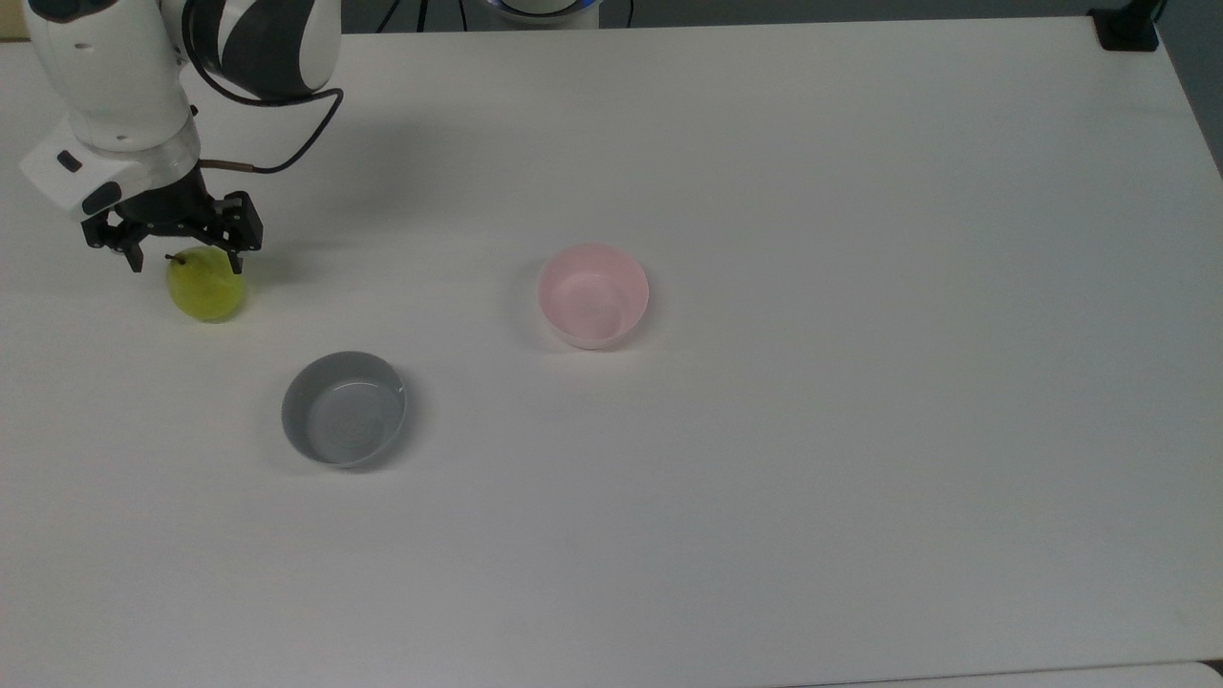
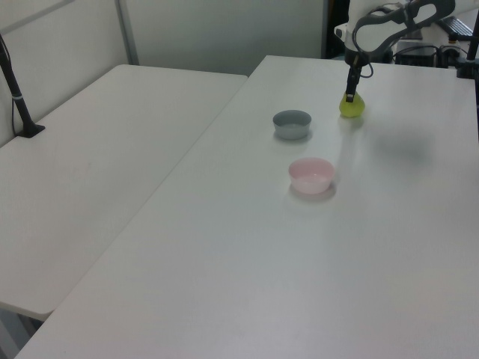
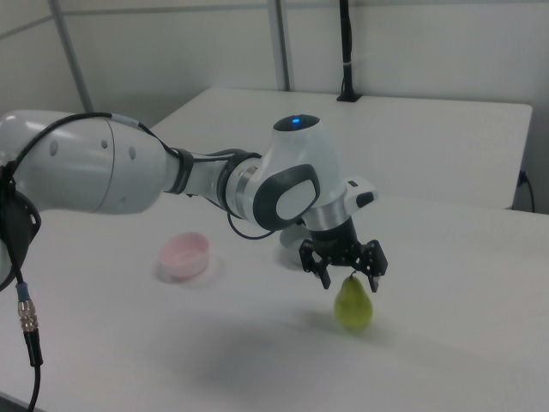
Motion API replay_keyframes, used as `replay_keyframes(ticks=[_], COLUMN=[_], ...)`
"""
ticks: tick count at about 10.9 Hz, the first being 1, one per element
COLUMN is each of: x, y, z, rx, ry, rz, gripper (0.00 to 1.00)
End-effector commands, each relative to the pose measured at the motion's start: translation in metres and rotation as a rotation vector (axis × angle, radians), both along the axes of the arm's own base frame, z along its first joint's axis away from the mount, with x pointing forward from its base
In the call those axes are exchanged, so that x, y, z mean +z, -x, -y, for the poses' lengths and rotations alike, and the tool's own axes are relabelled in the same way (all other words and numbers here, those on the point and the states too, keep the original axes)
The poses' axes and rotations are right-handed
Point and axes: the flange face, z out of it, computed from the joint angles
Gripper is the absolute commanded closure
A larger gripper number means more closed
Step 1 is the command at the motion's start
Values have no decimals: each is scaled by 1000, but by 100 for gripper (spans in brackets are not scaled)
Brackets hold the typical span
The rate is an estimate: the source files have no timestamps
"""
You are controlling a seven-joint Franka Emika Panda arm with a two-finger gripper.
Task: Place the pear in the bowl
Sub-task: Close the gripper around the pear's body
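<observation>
Pear (image 3: pixel 352 303) stands upright on the white worktop (image 1: pixel 812 430), nearest the camera in the right view, its stem up between the black fingers of the jaws (image 3: pixel 350 281). The jaws are spread wide, one finger on each side of the pear's narrow top, and grip nothing; whether they touch the fruit cannot be told. In the top view the pear (image 1: pixel 206 287) sits near the top view's left edge, with the jaws (image 1: pixel 182 264) over its upper part. Behind the pear in the right view come the white arm (image 3: pixel 171 176) and the pink bowl (image 3: pixel 184 254). In the top view the pink bowl (image 1: pixel 593 294) is well apart from the pear, towards the top view's right, and holds nothing. A grey bowl (image 1: pixel 344 408) lies between them, lower in the top view.
</observation>
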Motion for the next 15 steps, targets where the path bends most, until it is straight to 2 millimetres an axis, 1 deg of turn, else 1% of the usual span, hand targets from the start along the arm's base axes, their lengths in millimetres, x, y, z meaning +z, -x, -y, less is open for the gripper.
replay_keyframes(ticks=[1, 2, 3, 4, 5, 11, 13, 15], x=[-9, -10, -15, -17, -17, -13, -4, 11], y=[2, 2, 5, 6, 6, 8, 9, 13], z=[-2, -2, -2, -3, -3, -2, -2, -5], rx=[0, 1, 1, -3, -9, -13, -15, -18], ry=[5, 4, -1, -3, -5, -9, -9, -15], rz=[12, 9, -1, -3, -1, -8, -8, -23], gripper=[13, 27, 50, 79, 100, 100, 100, 100])
